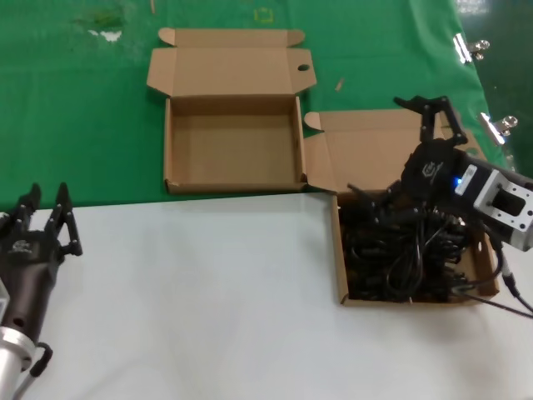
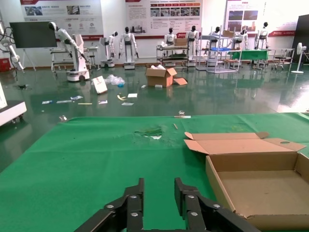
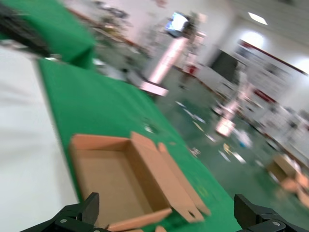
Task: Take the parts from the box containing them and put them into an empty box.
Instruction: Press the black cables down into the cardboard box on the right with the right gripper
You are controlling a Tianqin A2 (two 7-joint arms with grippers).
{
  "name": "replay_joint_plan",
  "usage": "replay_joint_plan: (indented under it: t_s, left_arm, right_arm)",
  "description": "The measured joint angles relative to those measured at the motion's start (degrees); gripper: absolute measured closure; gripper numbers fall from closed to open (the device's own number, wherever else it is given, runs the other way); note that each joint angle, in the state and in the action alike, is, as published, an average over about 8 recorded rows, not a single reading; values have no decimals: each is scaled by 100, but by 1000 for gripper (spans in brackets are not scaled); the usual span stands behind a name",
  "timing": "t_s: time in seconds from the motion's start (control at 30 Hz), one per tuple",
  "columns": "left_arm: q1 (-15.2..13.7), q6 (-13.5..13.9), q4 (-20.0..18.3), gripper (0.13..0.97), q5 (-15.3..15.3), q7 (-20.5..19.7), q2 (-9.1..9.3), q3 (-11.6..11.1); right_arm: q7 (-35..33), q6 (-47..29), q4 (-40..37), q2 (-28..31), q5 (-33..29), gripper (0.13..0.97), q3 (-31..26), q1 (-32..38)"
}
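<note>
The empty brown box (image 1: 233, 177) lies open at the middle back, its flap lid folded away. It also shows in the left wrist view (image 2: 256, 193) and in the right wrist view (image 3: 106, 183). The second box (image 1: 340, 250) at the right holds a tangle of black power cords (image 1: 400, 246). My right gripper (image 1: 435, 117) hovers over the far part of that box and its lid, open wide and empty, as the right wrist view (image 3: 166, 212) also shows. My left gripper (image 1: 46, 208) is at the near left over the white table, mostly closed and empty, also in the left wrist view (image 2: 159, 186).
A green cloth (image 1: 83, 100) covers the far half of the table; the near half is white (image 1: 208, 292). Metal clips (image 1: 470, 48) lie at the far right edge. A thin cable (image 1: 508, 302) runs from the right arm beside the full box.
</note>
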Motion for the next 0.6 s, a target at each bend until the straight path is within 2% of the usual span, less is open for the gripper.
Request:
replay_joint_plan:
  t_s: [0.37, 0.6]
  left_arm:
    - [0, 0, 0, 902, 0, 0, 0, 0]
    - [0, 0, 0, 941, 2, -1, 0, 0]
  right_arm:
    - [-1502, -1986, -1095, 687, -358, 129, -820, 1445]
    - [-2437, -2715, -1724, 861, -845, 129, -1369, 2236]
